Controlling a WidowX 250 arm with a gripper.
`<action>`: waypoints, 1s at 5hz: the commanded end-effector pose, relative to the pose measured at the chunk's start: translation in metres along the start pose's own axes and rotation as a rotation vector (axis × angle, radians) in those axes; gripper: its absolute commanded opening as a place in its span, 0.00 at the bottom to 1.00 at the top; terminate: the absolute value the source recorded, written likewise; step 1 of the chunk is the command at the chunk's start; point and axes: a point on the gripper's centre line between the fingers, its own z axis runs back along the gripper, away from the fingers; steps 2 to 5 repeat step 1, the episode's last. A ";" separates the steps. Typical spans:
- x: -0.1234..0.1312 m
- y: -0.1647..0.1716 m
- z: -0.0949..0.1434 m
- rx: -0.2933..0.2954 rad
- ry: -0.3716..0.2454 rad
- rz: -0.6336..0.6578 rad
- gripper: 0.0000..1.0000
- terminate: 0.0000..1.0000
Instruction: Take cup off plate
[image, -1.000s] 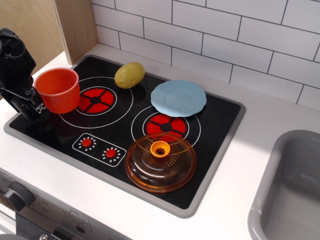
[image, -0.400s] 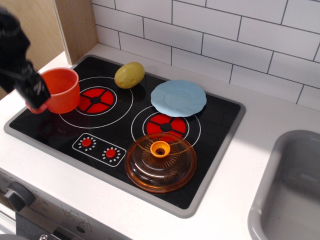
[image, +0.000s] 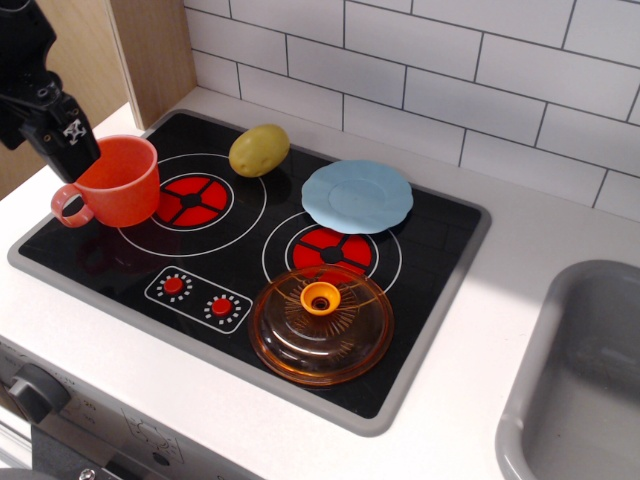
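Covering most of the counter, a black toy stovetop (image: 250, 270) is seen. At its 5 o'clock a transparent orange domed lid (image: 321, 323) is placed; at 1 o'clock the pale blue plate (image: 357, 196) lies bare. The red-orange cup (image: 113, 182) is set upright at 9 o'clock, well apart from the plate, its loop handle turned outward. A yellow potato (image: 259, 150) is found at 11 o'clock. The black gripper (image: 62, 140) is raised just above the cup's rim; whether its jaws are apart cannot be told.

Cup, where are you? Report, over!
Claw above cup's rim, grip unclear. Cup on stove's left burner, off the plate. Plate bare. Nothing in the way.
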 end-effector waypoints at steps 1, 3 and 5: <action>0.002 0.004 0.014 0.035 -0.032 -0.002 1.00 1.00; 0.002 0.004 0.014 0.035 -0.032 -0.002 1.00 1.00; 0.002 0.004 0.014 0.035 -0.032 -0.002 1.00 1.00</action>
